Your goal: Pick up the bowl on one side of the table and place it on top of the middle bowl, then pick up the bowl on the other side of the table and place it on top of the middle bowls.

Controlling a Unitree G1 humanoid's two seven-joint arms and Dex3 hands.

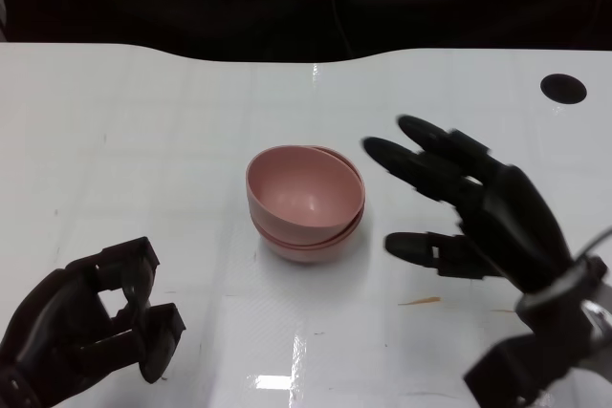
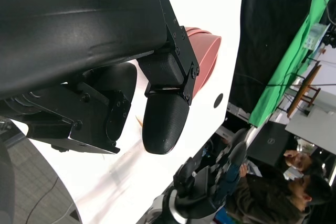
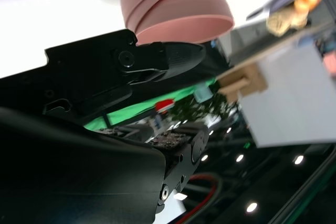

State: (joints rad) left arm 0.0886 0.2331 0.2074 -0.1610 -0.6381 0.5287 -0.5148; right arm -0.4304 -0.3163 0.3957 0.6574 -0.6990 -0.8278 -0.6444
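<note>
Pink bowls [image 1: 306, 203] sit nested in one stack at the middle of the white table [image 1: 143, 140], the top one tilted slightly. My right hand [image 1: 478, 207] hovers just right of the stack, its fingers spread toward it and holding nothing. My left hand [image 1: 91, 322] rests at the near left, well away from the stack, with its fingers curled in on nothing. The left wrist view shows the red-pink stack [image 2: 205, 56] beyond my left hand's fingers [image 2: 165, 119]. In the right wrist view the stack [image 3: 176, 9] lies past my right hand's fingers [image 3: 168, 56], which do not touch it.
A round black hole [image 1: 562, 88] marks the table's far right. A small orange sliver [image 1: 419, 302] lies on the table near my right hand. The table's curved far edge [image 1: 287, 54] meets a dark background. People [image 2: 294, 182] sit beyond the table in the left wrist view.
</note>
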